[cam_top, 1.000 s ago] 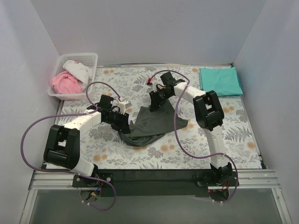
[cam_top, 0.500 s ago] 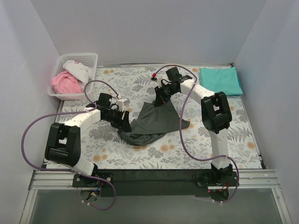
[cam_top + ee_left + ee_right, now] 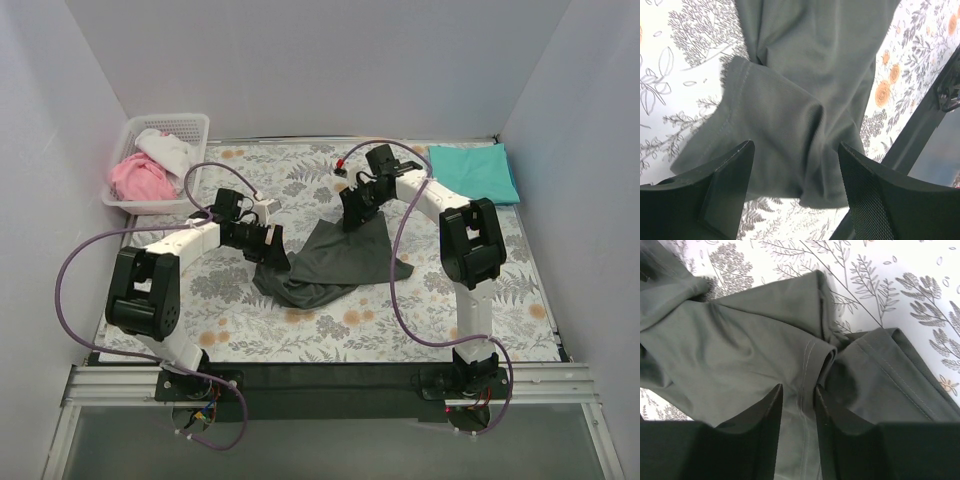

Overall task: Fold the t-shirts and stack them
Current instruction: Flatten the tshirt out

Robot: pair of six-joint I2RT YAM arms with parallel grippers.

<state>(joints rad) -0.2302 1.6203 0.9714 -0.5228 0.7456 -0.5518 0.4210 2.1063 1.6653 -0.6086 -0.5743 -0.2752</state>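
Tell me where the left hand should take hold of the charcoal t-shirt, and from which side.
Grip the stitched hem of the charcoal t-shirt where it lies loose on the floral sheet, probably coming from above with the open left hand straddling that edge. It is a thin free edge, away from the bunched folds, and apart from the part below the right hand.

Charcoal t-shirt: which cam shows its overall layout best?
Top external: nearly the whole charcoal t-shirt shows there, lying crumpled. Left wrist shows only a sleeve and body folds below the open left gripper. Right wrist shows only a hemmed fold and the cloth around it below the parted right gripper.
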